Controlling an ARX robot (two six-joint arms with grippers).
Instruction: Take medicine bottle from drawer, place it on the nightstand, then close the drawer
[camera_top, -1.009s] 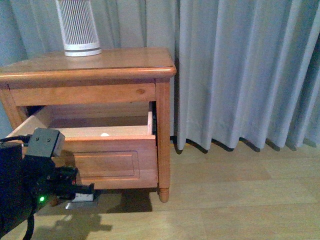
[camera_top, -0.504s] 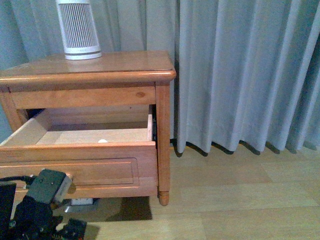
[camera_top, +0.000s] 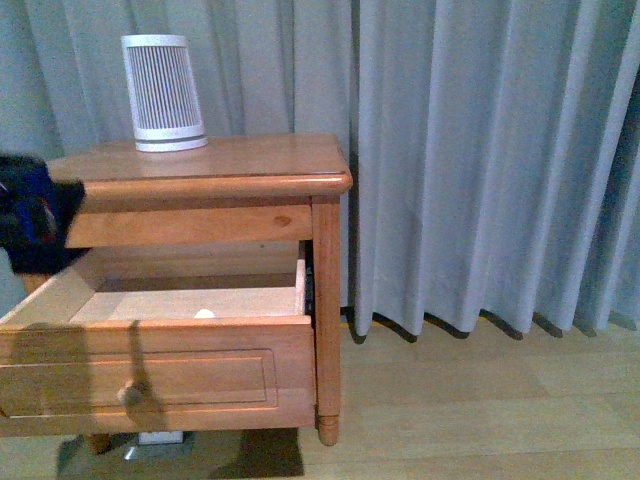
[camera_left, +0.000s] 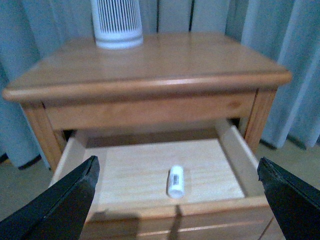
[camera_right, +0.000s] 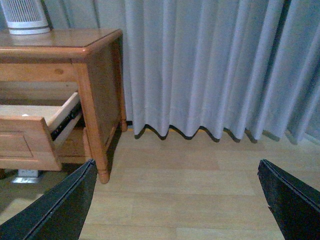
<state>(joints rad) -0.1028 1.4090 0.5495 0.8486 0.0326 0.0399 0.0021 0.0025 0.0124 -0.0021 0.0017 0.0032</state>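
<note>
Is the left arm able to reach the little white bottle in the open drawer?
Probably yes: the orange-brown wooden drawer stands pulled out, the tiny white cylindrical bottle lies uncovered, and the left tool faces it, open.

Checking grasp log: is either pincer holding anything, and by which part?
Nothing is held. Left pincer is open, facing the drawer; the bottle lies loose on the drawer floor. Right pincer is open too, with nothing in it.

The drawer (camera_top: 200, 375) stands open with the medicine bottle (camera_top: 205, 313) lying inside.
</note>
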